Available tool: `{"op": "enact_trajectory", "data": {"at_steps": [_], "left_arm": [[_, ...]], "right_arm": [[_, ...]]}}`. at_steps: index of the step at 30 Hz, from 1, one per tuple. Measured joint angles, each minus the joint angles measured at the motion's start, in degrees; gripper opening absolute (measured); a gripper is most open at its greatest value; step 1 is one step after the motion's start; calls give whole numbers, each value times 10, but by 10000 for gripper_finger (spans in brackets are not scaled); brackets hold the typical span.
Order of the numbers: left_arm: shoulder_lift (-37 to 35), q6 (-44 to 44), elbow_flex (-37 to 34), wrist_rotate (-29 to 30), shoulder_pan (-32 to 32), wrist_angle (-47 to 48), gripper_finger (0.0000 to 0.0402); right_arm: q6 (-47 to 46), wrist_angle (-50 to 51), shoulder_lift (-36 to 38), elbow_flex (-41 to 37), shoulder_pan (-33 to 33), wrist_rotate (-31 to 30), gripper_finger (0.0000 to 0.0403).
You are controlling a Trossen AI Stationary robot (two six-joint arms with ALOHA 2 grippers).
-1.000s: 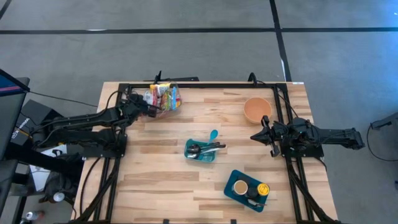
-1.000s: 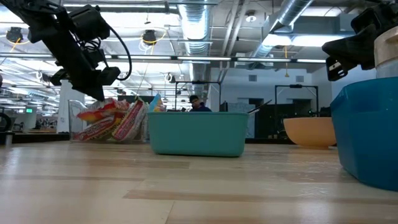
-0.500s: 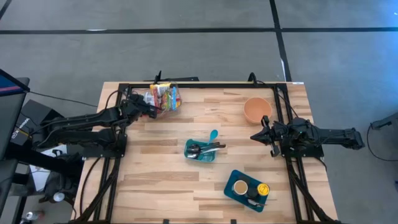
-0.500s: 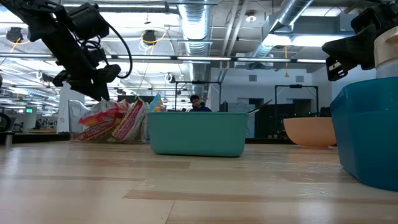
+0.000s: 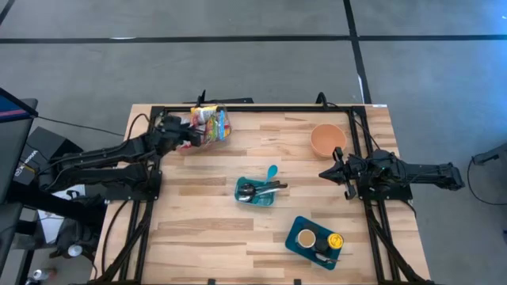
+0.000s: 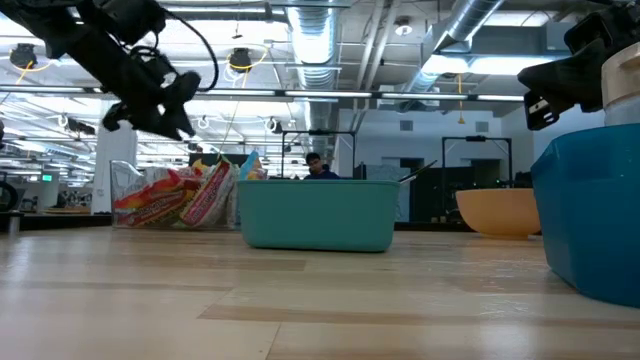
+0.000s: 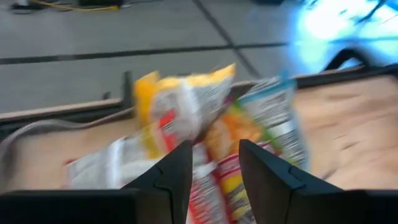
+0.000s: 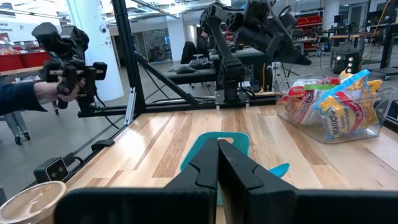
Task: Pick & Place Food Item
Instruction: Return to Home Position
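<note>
floor (image 5: 238, 63): grey, dark seams | ceiling: exposed ducts (image 6: 320, 40), hanging lamps (image 6: 240, 62) | pillar (image 8: 99, 25): white | table (image 5: 198, 214): pale wood

Red noodle pack (image 6: 152, 203) leaning among colourful packets (image 5: 209, 122) inside the transparent bin (image 5: 228, 133)

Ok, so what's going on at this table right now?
Nothing is being held. The left gripper hangs open and empty just above the transparent bin at the table's far side, which is stuffed with noodle packs. The right gripper is shut and parked at the right edge, near the orange bowl. Utensils lie in the green bin mid-table, with the blue bin nearer the front.
</note>
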State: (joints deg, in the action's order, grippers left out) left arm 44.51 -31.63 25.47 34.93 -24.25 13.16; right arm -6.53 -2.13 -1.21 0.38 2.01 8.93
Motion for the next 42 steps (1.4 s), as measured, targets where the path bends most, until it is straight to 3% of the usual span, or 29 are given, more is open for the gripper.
{"op": "enact_trajectory", "data": {"at_steps": [15,22,28,35,42], "left_arm": [[2,33,0,-137,0,-239,90],[2,132,0,-296,0,-291,50],[2,134,0,-422,4,-301,4],[2,138,0,-428,27,-301,1],[2,207,0,-428,52,-301,2]], "right_arm": [[0,0,0,0,0,0,0],[0,0,0,0,0,0,0],[0,0,0,0,0,0,0],[0,0,0,0,0,0,0],[0,0,0,0,0,0,0]]}}
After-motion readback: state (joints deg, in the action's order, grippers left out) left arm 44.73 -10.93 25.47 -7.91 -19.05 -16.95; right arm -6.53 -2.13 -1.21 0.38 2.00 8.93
